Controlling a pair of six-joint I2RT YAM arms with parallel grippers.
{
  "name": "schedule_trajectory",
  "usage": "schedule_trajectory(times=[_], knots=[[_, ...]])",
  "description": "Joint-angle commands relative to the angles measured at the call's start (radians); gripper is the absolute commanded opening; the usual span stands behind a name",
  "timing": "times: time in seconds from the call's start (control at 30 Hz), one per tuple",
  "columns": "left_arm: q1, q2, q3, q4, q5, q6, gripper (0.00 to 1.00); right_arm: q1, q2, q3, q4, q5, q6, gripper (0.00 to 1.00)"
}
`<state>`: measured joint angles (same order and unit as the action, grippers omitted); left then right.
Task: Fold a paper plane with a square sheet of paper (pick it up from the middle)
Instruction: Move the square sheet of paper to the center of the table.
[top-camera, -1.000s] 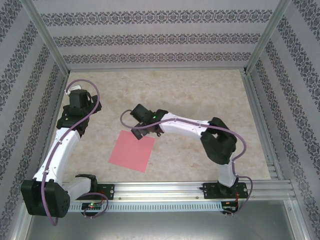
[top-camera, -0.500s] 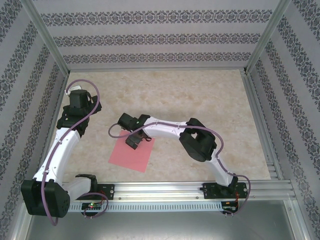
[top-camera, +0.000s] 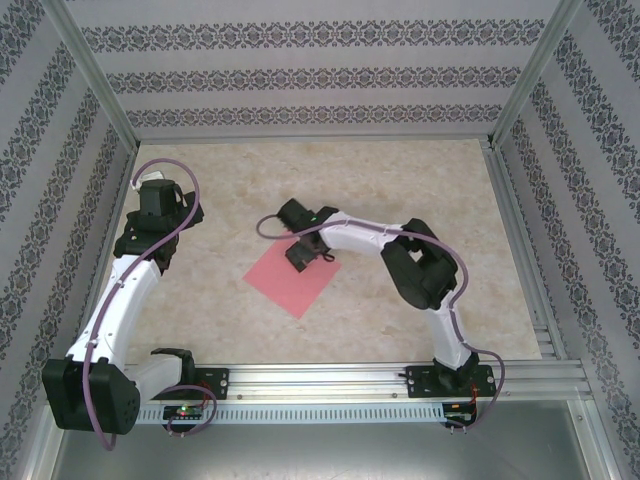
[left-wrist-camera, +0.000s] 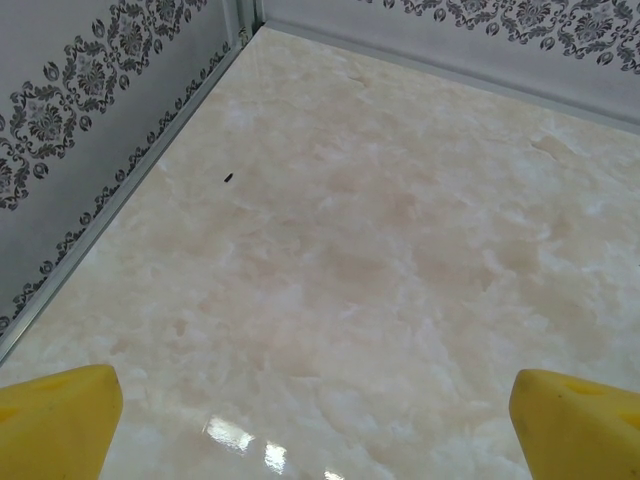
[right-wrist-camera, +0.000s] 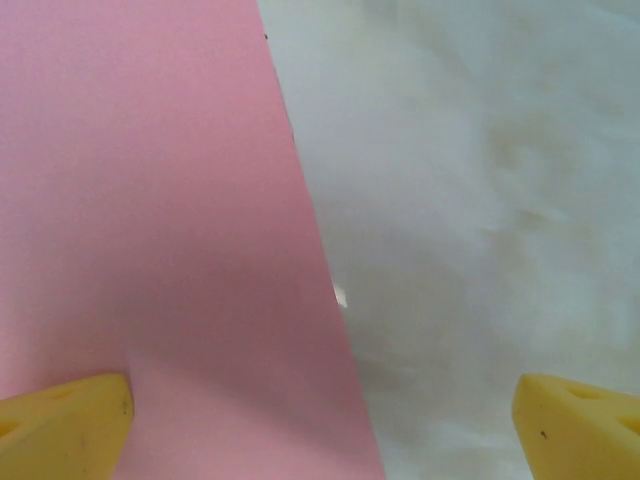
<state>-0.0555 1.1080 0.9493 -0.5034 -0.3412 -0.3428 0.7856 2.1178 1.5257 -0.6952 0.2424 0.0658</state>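
At left, black two-finger left gripper (left-wrist-camera: 316, 420), yellow pads (left-wrist-camera: 55, 415) spread wide, empty, above beige marble-patterned table (top-camera: 420, 180). At centre, thin salmon-pink square sheet of paper (top-camera: 288, 282) lying on table, turned diamond-wise. At its far corner, right gripper (top-camera: 305, 256) spread wide, nothing gripped, one pad over paper, other over bare table.

Salmon-pink paper (top-camera: 291, 282), beige marbled table (top-camera: 400, 180)

text: none legible | labels: none (wall pattern is ornament, not lettering)
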Motion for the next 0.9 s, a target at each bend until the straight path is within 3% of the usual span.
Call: schedule_trajectory(times=[0.0, 0.13, 0.37, 0.57, 0.87], knots=[[-0.006, 0.006, 0.006, -0.024, 0.014, -0.010, 1.00, -0.111, 0.023, -0.076, -0.046, 0.100, 0.022, 0.98], [-0.006, 0.023, -0.004, -0.005, 0.082, -0.029, 1.00, -0.185, -0.007, -0.008, -0.105, 0.041, 0.074, 0.98], [-0.007, 0.074, -0.046, 0.014, 0.293, -0.105, 1.00, -0.173, -0.137, 0.046, -0.090, -0.292, 0.074, 0.98], [-0.007, 0.070, -0.121, 0.062, 0.363, -0.145, 1.00, -0.124, -0.071, 0.096, -0.165, -0.243, -0.044, 0.98], [-0.007, 0.106, -0.135, 0.088, 0.390, -0.159, 1.00, -0.132, 0.069, 0.240, -0.251, -0.272, -0.091, 0.98]])
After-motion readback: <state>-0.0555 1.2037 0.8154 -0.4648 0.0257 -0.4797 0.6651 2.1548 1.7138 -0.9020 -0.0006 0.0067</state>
